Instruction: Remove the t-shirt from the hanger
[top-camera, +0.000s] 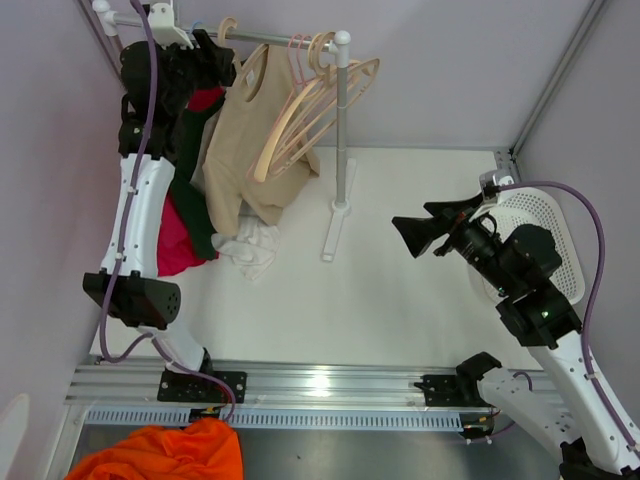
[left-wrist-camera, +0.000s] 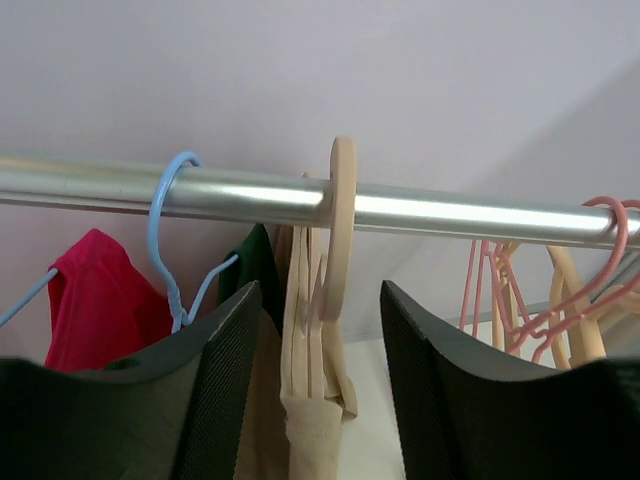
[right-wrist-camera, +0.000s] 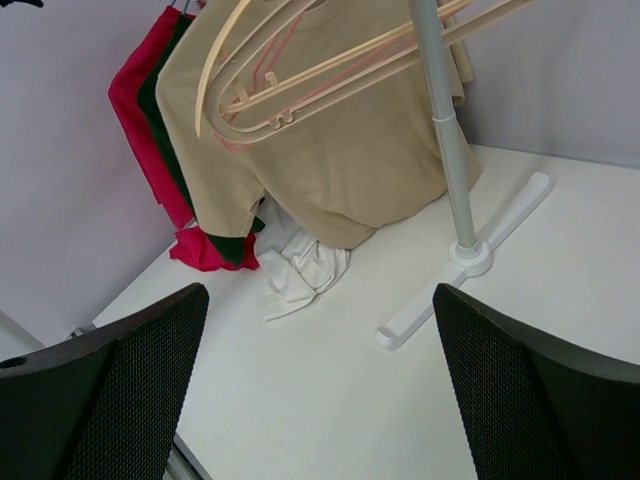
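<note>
Left jaws spread, beige hanger (left-wrist-camera: 342, 230) and its t-shirt (left-wrist-camera: 312, 435) between them (right jaws wide).

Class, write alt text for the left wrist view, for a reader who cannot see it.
The left gripper, jaws apart, frames the beige hanger hooked on a metal rail, a beige t-shirt beneath it. A blue hanger and red shirt hang left; pink hangers hang right.
</note>
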